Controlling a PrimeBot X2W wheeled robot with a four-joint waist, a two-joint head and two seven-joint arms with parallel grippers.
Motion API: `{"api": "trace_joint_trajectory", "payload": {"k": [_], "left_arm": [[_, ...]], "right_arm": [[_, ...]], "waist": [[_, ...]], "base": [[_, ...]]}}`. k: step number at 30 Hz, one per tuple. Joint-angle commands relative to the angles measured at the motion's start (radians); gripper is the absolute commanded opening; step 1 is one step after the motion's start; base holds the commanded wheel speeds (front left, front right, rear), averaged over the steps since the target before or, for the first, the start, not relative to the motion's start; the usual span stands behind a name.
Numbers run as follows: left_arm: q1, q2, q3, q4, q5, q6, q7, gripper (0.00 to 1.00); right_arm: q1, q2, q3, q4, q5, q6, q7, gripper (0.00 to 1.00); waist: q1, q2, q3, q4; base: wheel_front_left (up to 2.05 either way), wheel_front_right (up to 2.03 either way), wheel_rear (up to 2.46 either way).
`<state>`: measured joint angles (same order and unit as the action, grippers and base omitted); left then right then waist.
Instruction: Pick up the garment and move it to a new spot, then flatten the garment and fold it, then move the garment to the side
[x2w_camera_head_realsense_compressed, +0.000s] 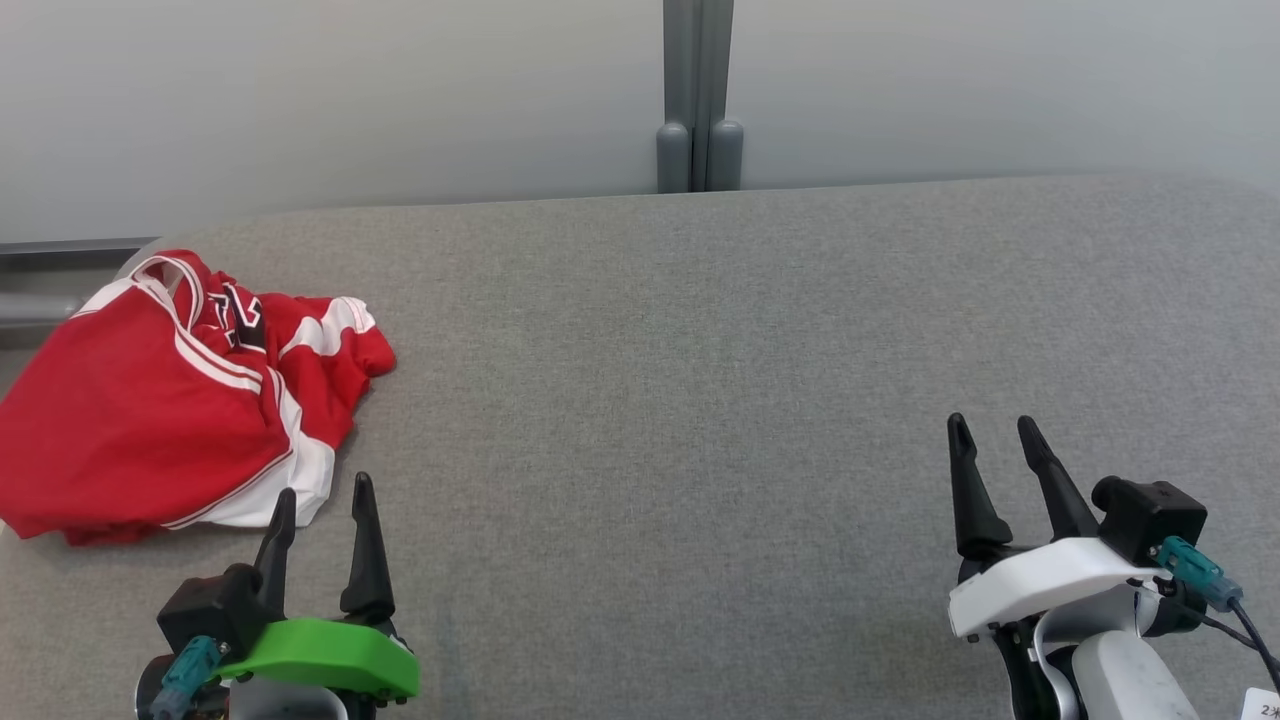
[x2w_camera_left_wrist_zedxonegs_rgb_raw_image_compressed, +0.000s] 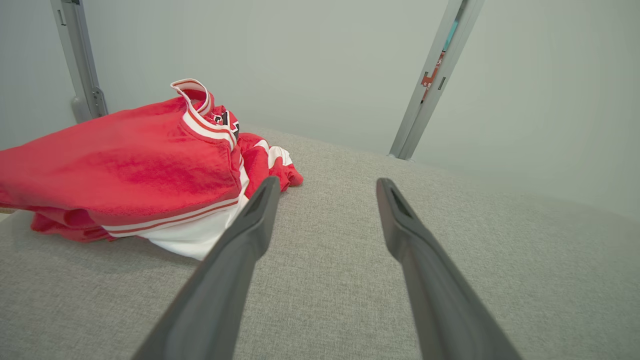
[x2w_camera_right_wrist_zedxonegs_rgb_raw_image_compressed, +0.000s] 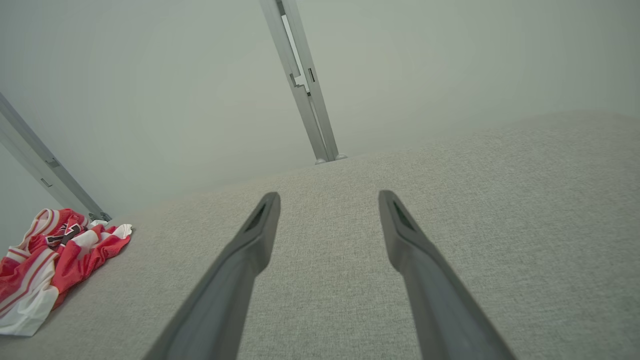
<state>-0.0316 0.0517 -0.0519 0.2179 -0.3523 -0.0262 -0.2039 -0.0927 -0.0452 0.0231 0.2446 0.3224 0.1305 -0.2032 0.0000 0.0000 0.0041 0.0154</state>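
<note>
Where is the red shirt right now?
In the head view, the red shirt lies crumpled on the left side of the grey table, just beyond the open left end effector and far from the right end effector.

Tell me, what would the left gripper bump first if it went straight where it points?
Likely the red garment: the left gripper aims over bare grey table toward the wall, but one finger lines up with the garment's near edge and may brush it. Depth is hard to judge.

Head cam looks down — wrist cams low, all share garment (x2w_camera_head_realsense_compressed: 150, 400).
</note>
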Motion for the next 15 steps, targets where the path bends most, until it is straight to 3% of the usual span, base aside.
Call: {"api": "trace_joint_trajectory", "payload": {"k": [1, 15], "left_arm": [[0.009, 0.005, -0.001, -0.004, 0.028, 0.001, -0.008, 1.00], [0.025, 0.002, -0.005, -0.005, 0.106, 0.008, -0.037, 1.00]], "right_arm": [[-0.016, -0.005, 0.004, -0.002, -0.024, 0.000, -0.010, 1.00], [-0.008, -0.006, 0.015, -0.005, -0.129, 0.000, -0.037, 1.00]], "waist": [[0.0000, 0.0000, -0.002, -0.001], [0.0000, 0.0000, -0.013, 0.002]], "base": [[0.00, 0.00, 0.00], [0.00, 0.00, 0.00]]}}
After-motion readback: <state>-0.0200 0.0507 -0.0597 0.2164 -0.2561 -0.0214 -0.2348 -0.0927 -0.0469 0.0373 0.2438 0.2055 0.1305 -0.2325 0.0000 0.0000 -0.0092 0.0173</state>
